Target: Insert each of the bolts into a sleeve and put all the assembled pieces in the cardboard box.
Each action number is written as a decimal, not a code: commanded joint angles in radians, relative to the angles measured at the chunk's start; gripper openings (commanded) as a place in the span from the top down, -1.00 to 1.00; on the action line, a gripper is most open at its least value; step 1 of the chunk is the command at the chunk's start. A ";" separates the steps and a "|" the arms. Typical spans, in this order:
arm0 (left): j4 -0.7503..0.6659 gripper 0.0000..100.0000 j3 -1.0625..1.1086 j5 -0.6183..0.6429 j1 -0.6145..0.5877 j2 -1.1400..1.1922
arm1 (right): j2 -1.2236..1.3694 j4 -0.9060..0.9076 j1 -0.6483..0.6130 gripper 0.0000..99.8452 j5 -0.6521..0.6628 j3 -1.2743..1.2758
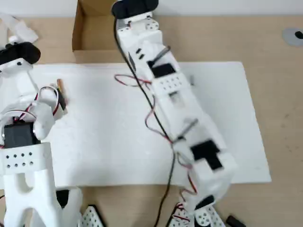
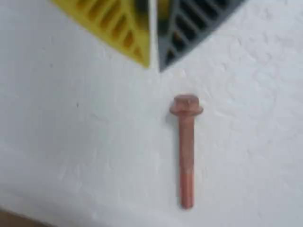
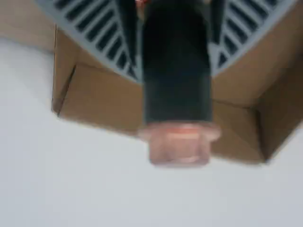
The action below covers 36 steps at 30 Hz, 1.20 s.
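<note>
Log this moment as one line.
right gripper: shut on sleeved bolt, by box | left gripper: shut, near loose bolt

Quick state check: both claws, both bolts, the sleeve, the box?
Left claw: shut, empty.
Loose bolt: lying flat on the white mat, bare.
Right claw: shut on the sleeve.
Sleeve: gripped, bolt inside.
Second bolt: inside the sleeve, head sticking out.
Box: open top.

We see two white, blocky plastic arms strung with red and black cables: the left arm (image 1: 23, 156) shows a black motor and rows of small holes, the right arm (image 1: 180, 104) black blocks. The left tool (image 2: 154, 65) pairs yellow and grey ribbed fingers; the right tool (image 3: 175, 75) has grey.
</note>
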 commanded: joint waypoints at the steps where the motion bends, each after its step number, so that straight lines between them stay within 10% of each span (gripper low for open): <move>1: 0.025 0.99 -0.006 -0.009 -0.009 -0.012 | 0.165 -0.035 0.028 0.98 -0.011 -0.245; 18: 0.035 0.99 -0.005 -0.043 -0.017 -0.012 | 0.839 0.236 0.027 0.97 -0.006 -1.038; 27: 0.037 0.99 -0.005 -0.044 -0.017 -0.012 | 1.000 0.493 0.019 0.44 -0.011 -1.336; 36: 0.038 0.99 -0.005 -0.092 -0.018 -0.012 | 0.984 0.750 0.022 0.45 -0.012 -1.610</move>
